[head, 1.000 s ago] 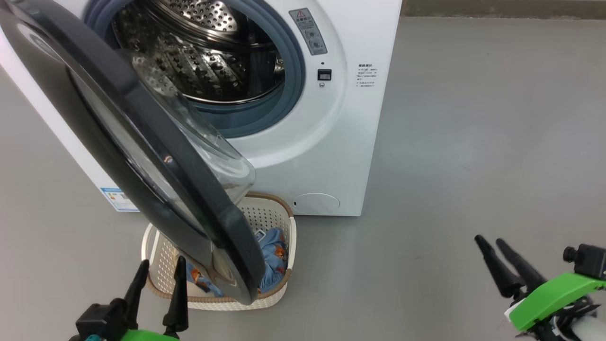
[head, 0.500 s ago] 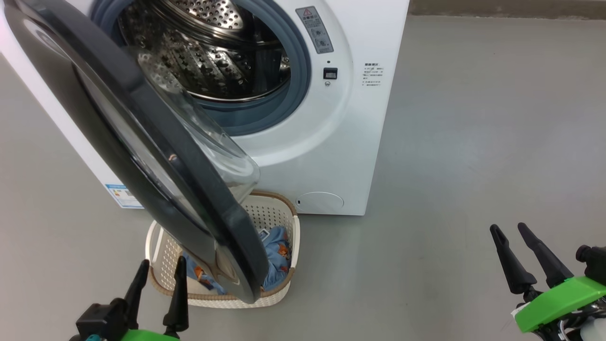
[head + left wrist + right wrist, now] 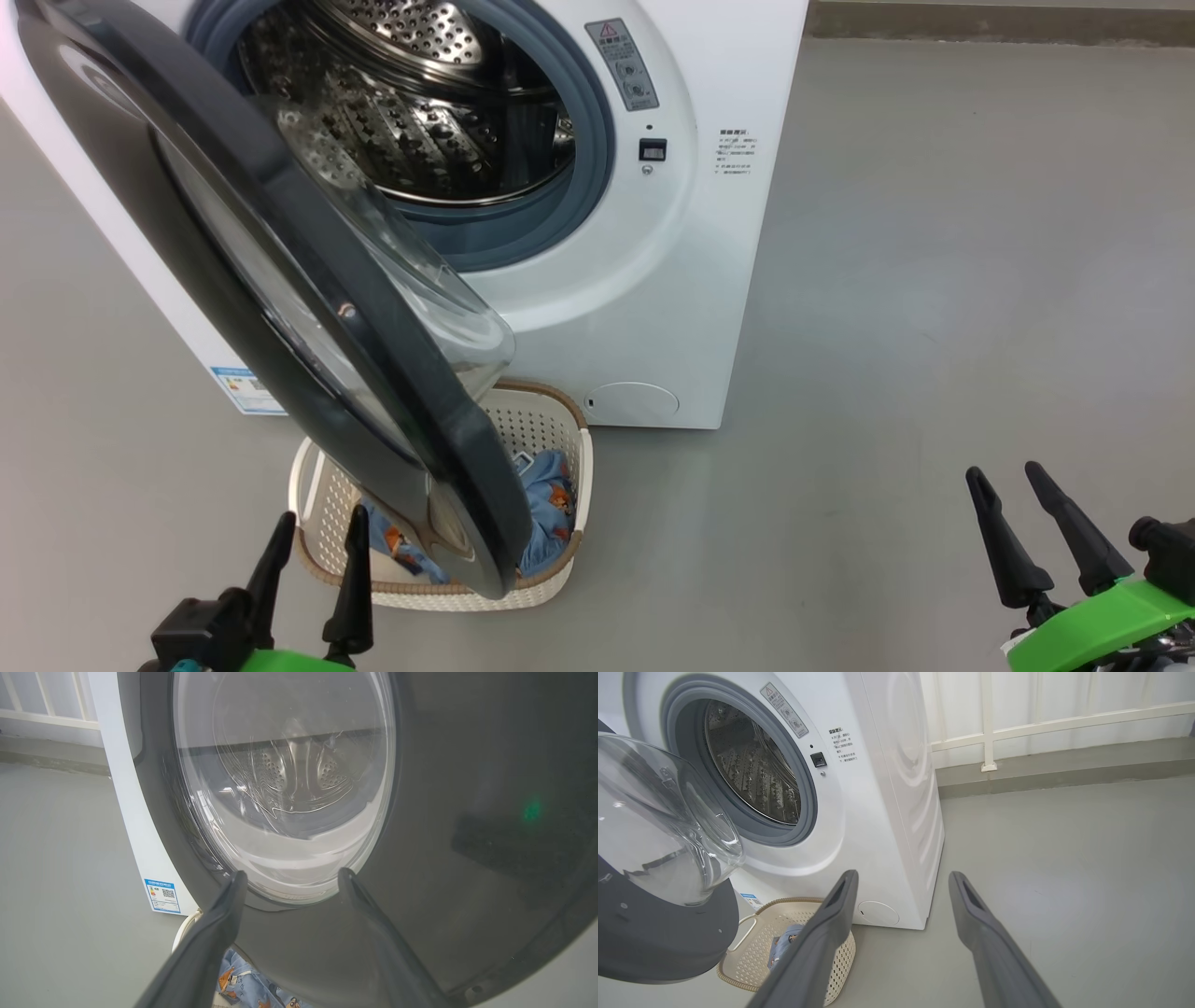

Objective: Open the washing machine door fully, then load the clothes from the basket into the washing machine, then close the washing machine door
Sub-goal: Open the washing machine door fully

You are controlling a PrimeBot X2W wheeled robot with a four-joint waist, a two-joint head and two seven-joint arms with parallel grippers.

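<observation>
We see the big white boxy front-loading washing machine [image 3: 653, 308] across the upper left and centre of the head view. Its steel perforated drum [image 3: 420, 121] is exposed inside the grey-blue rubber gasket [image 3: 583, 177]. The large round door with the wide glossy black rim and bulging clear glass bowl [image 3: 280, 280] stands swung out from the opening. It runs diagonally from the upper left corner down to the lower middle.

Its lower edge hangs in front of the small cream perforated plastic basket with the brown woven-look rim [image 3: 537, 429], which sits on the grey floor [image 3: 934, 280] just before the machine. The light-blue garments with small orange-brown figures [image 3: 551, 504] lie inside it, partly hidden by the door.

At the lower left, our left gripper [image 3: 321, 515] has its two dark fingers spread and empty. In its wrist view the tips frame the bottom of the glass, though we cannot tell whether they touch the door. At the lower right, our right gripper [image 3: 1004, 470] is likewise spread and empty, over bare floor and well apart from the machine.
</observation>
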